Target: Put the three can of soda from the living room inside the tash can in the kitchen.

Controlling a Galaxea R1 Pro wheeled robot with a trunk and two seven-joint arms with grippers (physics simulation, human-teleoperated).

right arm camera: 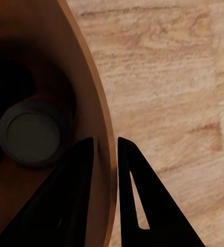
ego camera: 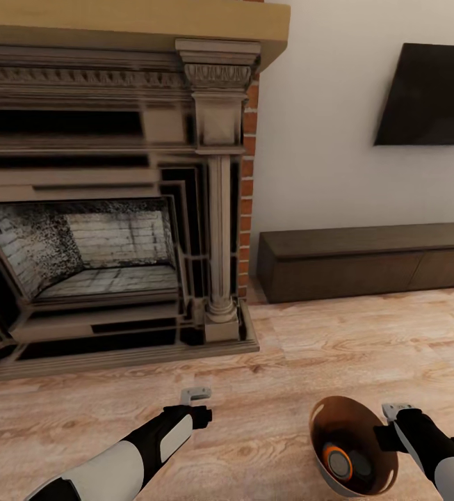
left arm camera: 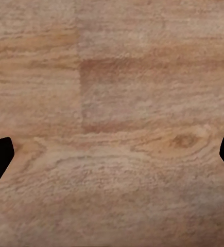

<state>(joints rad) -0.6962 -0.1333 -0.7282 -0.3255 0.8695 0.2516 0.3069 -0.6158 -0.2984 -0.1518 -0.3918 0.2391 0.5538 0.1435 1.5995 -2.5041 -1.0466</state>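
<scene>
The right pincer (right arm camera: 105,149) pinches the tash can (ego camera: 327,424) rim at three o'clock, a can of soda (ego camera: 338,461) lying inside; the left pincer (left arm camera: 112,154) hangs spread over the wood floor (ego camera: 289,348).

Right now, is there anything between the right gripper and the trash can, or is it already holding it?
Nothing stands between them. The right gripper is closed on the rim of the tash can, one finger inside the wall and one outside. A can of soda lies inside the bin. The left gripper hangs open over the wood floor.
</scene>
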